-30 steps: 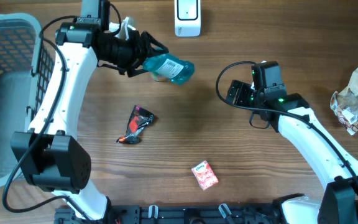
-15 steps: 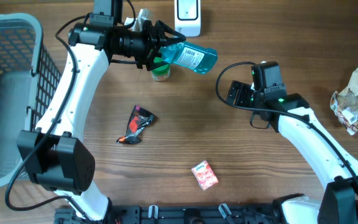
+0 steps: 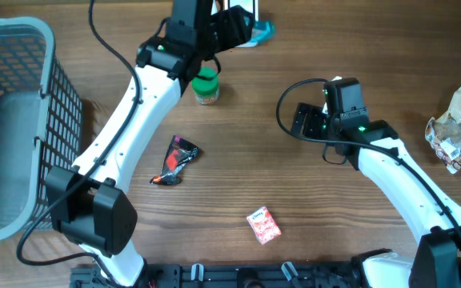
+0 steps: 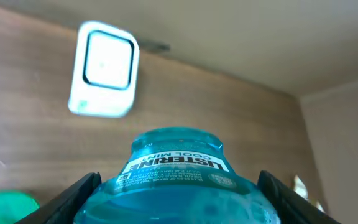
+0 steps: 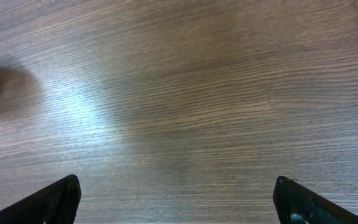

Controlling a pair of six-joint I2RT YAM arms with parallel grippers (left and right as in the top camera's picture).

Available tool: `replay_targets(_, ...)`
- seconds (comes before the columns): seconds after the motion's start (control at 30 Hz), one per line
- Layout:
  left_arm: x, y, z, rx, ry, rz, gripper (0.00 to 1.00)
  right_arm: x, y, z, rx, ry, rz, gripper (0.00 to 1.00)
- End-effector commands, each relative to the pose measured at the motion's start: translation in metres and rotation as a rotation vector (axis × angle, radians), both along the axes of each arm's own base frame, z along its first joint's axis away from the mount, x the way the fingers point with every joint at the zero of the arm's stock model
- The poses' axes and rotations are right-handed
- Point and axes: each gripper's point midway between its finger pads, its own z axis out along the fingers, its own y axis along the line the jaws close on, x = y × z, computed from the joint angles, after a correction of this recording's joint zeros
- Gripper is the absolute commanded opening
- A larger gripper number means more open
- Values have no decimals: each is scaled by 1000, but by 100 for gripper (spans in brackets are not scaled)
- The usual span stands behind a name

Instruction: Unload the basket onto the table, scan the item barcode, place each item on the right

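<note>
Mouthwash bottle [image 4: 176, 180] sits clamped in my left gripper [image 4: 179, 200], label toward me, barcode not in sight. Beyond it, off to one side, lies the white scanner [image 4: 102, 78]. My judgement: swing the bottle over its window, then roll slowly until the barcode faces it.

Table [image 3: 254, 172], overhead view:
- Basket [image 3: 22, 32] occupies the left edge.
- Scanner [image 4: 102, 70] lies at the far edge, middle.
- Bottle [image 4: 176, 171] sits between the fingers of the left gripper [image 4: 178, 199], above the table, just before the scanner and slightly to its right.
- Jar [image 3: 206, 86] stands near the scanner, before it and to its left.
- Wrapper [image 3: 176, 160] lies before the jar, left of centre.
- Packet [image 3: 263, 225] lies toward the near edge, right of the wrapper.
- Right gripper [image 3: 301, 120] hangs right of centre, over bare table.
- Bag [image 3: 457, 128] lies at the right edge.
</note>
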Motion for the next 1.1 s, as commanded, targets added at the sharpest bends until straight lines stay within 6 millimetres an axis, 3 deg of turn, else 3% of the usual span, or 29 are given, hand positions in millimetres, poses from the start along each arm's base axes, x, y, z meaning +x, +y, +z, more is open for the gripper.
replay_targets(0.0, 27, 18, 5, 61, -97, 81, 48, 3, -5, -3, -44, -4, 0, 100)
replay_targets(0.2, 68, 14, -32, 170, -202, 89, 46, 12, -13, 3, -108, -53, 16, 100)
replay_targets(0.37, 90, 23, -17, 295, -366, 117, 44, 17, -13, 6, -122, -81, 36, 100)
replay_targets(0.53, 98, 17, 6, 389, -526, 63, 44, 20, -12, 9, -121, -97, 39, 100)
replay_targets(0.73, 117, 7, -16, 455, -614, 34, 44, 26, -18, 12, -144, -121, 50, 100)
replay_targets(1.07, 128, -4, -10, 541, -773, 12, 40, 35, -45, 17, -160, -146, 1, 100)
